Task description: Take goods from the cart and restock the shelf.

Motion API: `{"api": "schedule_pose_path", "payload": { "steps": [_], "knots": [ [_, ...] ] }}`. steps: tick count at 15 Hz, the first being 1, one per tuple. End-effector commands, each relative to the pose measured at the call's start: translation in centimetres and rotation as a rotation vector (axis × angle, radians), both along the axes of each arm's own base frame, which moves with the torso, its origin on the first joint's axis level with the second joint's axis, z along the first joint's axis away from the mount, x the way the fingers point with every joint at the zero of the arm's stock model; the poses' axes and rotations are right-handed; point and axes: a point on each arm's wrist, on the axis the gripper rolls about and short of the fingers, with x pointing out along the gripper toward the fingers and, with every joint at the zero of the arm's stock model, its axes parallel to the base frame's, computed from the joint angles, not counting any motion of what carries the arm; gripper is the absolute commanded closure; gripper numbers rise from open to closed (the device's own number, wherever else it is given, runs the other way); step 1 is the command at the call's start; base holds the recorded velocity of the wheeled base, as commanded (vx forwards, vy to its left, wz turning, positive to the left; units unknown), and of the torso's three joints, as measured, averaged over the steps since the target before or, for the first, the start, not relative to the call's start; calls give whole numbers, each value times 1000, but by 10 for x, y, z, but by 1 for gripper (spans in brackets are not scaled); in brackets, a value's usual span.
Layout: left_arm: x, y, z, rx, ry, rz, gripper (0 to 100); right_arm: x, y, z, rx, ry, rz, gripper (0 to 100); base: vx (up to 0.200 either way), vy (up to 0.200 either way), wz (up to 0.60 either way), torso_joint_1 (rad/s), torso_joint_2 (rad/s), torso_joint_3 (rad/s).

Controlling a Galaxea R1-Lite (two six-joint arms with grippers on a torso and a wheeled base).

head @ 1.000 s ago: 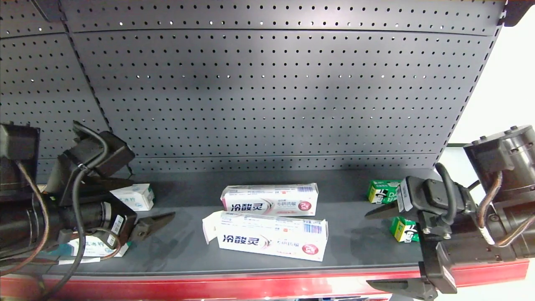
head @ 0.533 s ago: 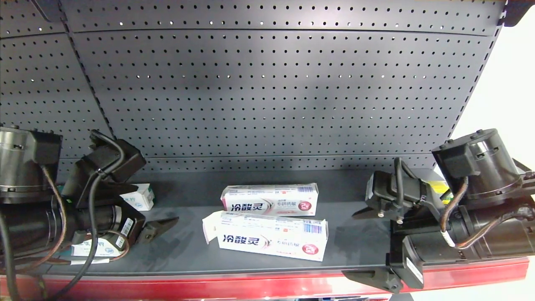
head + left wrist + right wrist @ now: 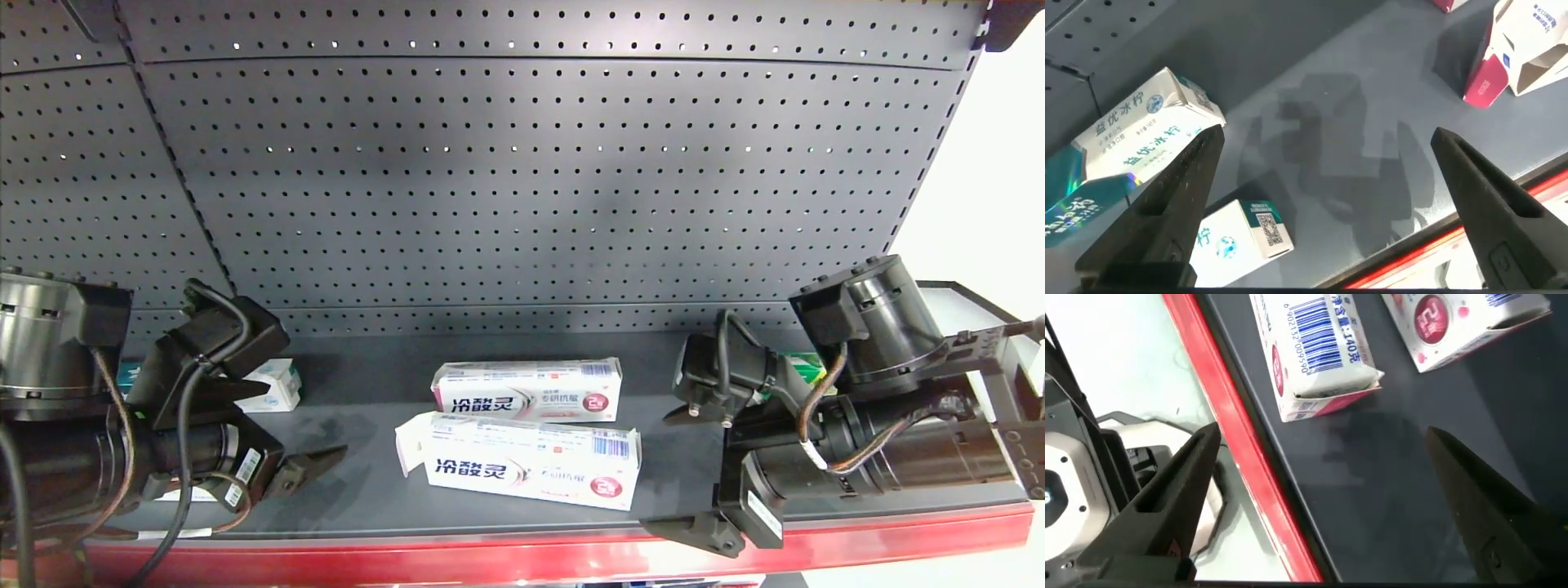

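Note:
Two white and pink toothpaste boxes lie mid-shelf: the rear box and the front box, whose left flap is open. In the right wrist view they are the barcode box and the other box. My left gripper hovers open and empty over the shelf's left part, beside small white and teal boxes. My right gripper is open and empty at the shelf's front edge, just right of the front toothpaste box.
The dark shelf has a red front lip and a pegboard back wall. A small white box stands at the left. A green box peeks out behind my right arm.
My right arm has swung left along the shelf front toward the toothpaste boxes, covering the green boxes. My left arm moved slightly down. Both grippers stayed open.

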Motion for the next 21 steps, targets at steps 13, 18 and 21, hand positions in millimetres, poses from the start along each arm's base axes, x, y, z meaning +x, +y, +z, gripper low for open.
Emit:
{"api": "schedule_pose_path", "payload": {
  "steps": [13,18,21],
  "knots": [
    [-4,1,-7,-6,-10,2,0,27,3,-13,5,54,-81,0,0,0,0,0,0,0],
    [-4,1,-8,-7,-9,3,0,34,-1,-15,2,60,-106,0,0,0,0,0,0,0],
    [-4,1,-9,-5,-4,2,0,35,-3,-16,2,61,-115,0,0,0,0,0,0,0]
  ]
}}
